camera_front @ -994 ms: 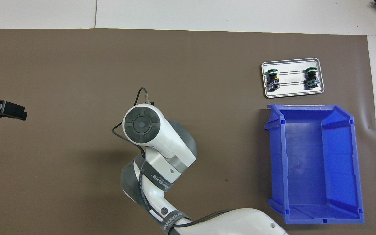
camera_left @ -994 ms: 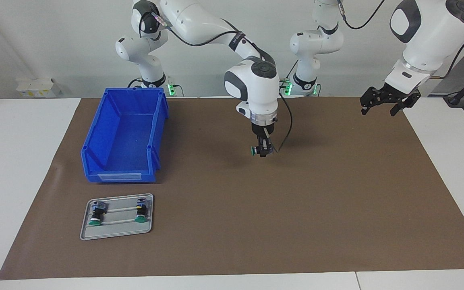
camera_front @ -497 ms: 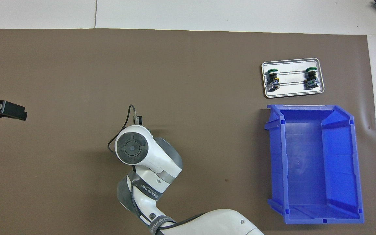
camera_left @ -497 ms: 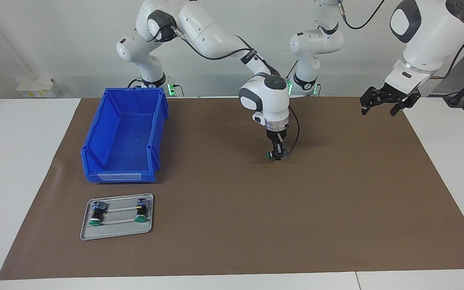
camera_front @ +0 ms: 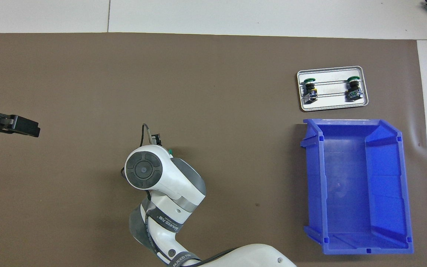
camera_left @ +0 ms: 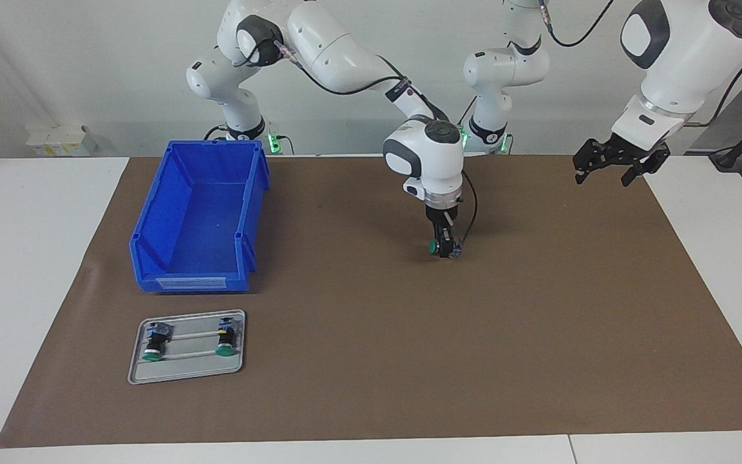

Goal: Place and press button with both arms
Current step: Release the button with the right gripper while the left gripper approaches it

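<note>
Facing view: my right hand (camera_left: pixel 445 250) points straight down near the middle of the brown mat (camera_left: pixel 409 361), its tip low at the mat's surface. The button (camera_left: pixel 433 245) lies at that tip, on its side, with its green cap turned toward the right arm's end of the table (camera_left: pixel 29 258); it sits at or just above the mat, and I cannot tell which. Whether my right hand is clamped on the button or has loosened around it cannot be made out. My left hand (camera_left: pixel 612 164) waits in the air over the edge of the mat at the left arm's end, fingers spread apart and holding nothing. Overhead view: my right arm's wrist covers the right hand, and only a green sliver of the button (camera_front: pixel 169 151) shows beside the wrist; the left hand (camera_front: pixel 17 126) enters at the picture's edge. A blue bin (camera_left: pixel 197 212) stands on the mat toward the right arm's end, well apart from the button. A grey tray (camera_left: pixel 185 372) lies just beside the bin, farther from the robots, and carries two more buttons (camera_left: pixel 152 345) (camera_left: pixel 224 338), each on its side with its green cap pointing away from the robots, one near each end of the tray.
</note>
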### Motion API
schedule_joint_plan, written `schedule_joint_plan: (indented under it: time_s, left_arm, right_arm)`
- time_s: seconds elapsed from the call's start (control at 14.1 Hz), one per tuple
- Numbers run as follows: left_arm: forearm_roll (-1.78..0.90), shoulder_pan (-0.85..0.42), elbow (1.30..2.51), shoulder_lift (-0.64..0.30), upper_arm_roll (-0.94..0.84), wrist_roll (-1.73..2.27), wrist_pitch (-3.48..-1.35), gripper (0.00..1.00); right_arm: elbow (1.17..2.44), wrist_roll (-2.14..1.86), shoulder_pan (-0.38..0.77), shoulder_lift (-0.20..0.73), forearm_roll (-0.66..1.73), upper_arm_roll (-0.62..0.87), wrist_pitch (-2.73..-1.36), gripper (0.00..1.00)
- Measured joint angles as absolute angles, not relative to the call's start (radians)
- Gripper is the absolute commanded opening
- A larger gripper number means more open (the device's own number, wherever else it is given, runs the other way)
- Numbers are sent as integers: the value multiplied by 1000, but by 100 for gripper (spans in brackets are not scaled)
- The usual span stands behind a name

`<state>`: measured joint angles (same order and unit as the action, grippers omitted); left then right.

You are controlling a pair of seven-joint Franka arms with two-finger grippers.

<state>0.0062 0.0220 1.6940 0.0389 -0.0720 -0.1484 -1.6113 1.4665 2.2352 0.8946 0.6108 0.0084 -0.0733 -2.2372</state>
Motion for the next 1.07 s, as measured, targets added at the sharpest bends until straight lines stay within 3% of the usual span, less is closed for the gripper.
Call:
schedule_joint_plan:
  time_s: [0.5,0.85,1.07]
  left_arm:
    - [-15,-80,1727,40,-83,-384,-1726,100]
    - [-47,-182,1893,76,-88,-652,-1878,97]
    - [-68,-244,1997,111,-90,-860,-1966,88]
  right_arm:
    - [1595,1678,715,297,8,-86,-2031,100]
    - [1621,1190,488,230,7,-91,-2011,100]
    - [1623,897,348,194,8,-92,-1993,100]
